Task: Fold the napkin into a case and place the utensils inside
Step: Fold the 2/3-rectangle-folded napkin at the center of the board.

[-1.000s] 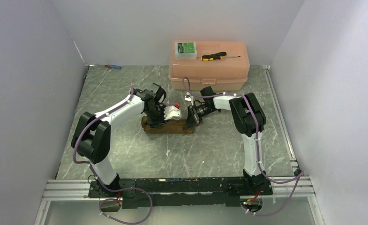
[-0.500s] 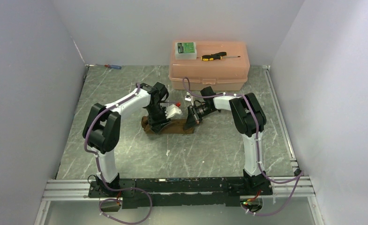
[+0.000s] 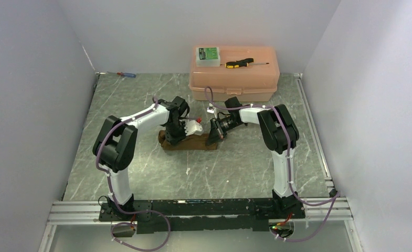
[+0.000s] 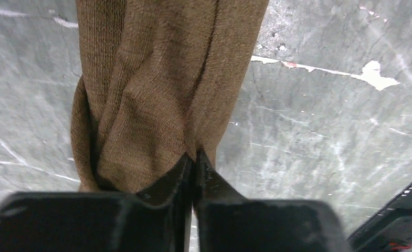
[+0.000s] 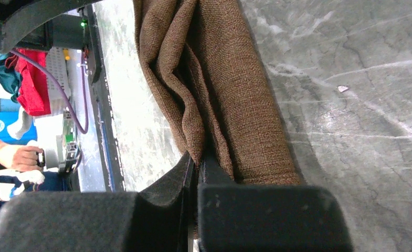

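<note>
The brown napkin lies bunched into a long narrow roll on the table between the two arms. My left gripper is shut on the napkin's left end; in the left wrist view the fingertips pinch a fold of the creased cloth. My right gripper is shut on the right end; in the right wrist view its tips clamp an edge of the folded cloth. No utensils show in any view.
A pink plastic box stands at the back, with a green-labelled case and a yellow-and-black screwdriver on its lid. A blue-and-red screwdriver lies at the back left corner. White walls enclose the table.
My left arm has swung in and its gripper has come down onto the napkin's left end. The right arm has barely moved.
</note>
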Motion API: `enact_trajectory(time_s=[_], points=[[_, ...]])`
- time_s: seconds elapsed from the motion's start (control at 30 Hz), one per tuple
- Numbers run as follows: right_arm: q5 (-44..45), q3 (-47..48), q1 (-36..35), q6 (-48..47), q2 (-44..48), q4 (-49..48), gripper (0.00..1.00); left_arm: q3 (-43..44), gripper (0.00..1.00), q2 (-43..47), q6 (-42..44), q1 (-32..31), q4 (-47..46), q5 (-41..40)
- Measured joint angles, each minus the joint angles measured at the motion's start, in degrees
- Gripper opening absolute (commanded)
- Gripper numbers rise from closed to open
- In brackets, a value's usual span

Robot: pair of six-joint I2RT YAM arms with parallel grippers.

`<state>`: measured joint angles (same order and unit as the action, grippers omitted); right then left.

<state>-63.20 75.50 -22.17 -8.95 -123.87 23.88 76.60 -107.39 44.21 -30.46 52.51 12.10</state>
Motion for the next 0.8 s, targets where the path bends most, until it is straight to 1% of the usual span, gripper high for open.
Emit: enact_trajectory(time_s=[0.27,0.47,0.67,0.8], points=[[0.2,-0.5,0.0,0.1,0.3,-0.1,0.00,0.0,0.03,0.9,-0.1,-0.3,-0.6,-0.4],[0.5,-1.7,0.0,0.5,1.3,-0.6,0.03,1.3,0.03,1.6,-0.5,-0.2,-0.8,-0.4],[0.7,-3.0,0.0,1.0,2.7,-1.3,0.04,1.3,0.03,1.3,-0.8,1.2,-2.4,-0.6],[0.7,-3.3,0.0,1.1,3.4,-1.5,0.03,2.3,0.03,-1.1,-1.3,2.8,-3.5,-0.3]])
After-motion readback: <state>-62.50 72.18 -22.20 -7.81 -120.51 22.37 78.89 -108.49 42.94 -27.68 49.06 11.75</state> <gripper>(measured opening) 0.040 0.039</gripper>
